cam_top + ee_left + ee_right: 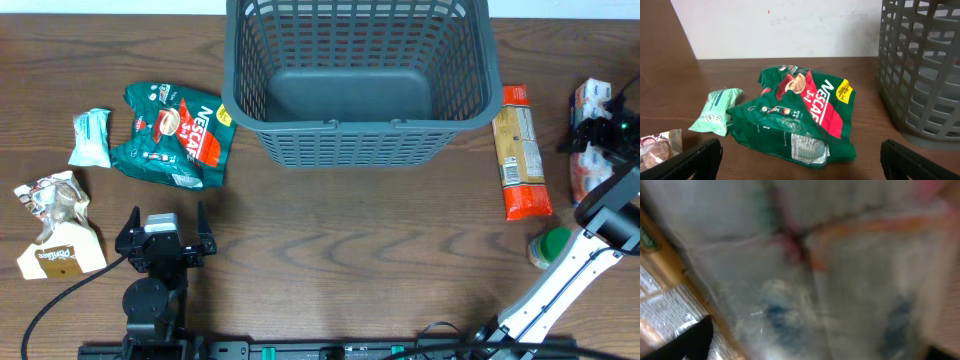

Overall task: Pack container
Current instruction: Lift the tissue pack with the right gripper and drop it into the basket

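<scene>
Your right hand [597, 130] hangs over the white packet [590, 97] at the worktop's right edge, grip unreadable. The basket [360, 125] lies to its left. Your left hand [167, 225] is spread.

The basket [350, 147] is dark grey plastic, rectangular with rounded corners, slotted lattice walls and a thick rim. It stands upright at the far middle of the table [350, 260], mouth up, its solid base showing.

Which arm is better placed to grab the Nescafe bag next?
Left. The left gripper is open and faces the Nescafe bag close by; the right gripper is at the far right edge, over a clear packet.
</scene>
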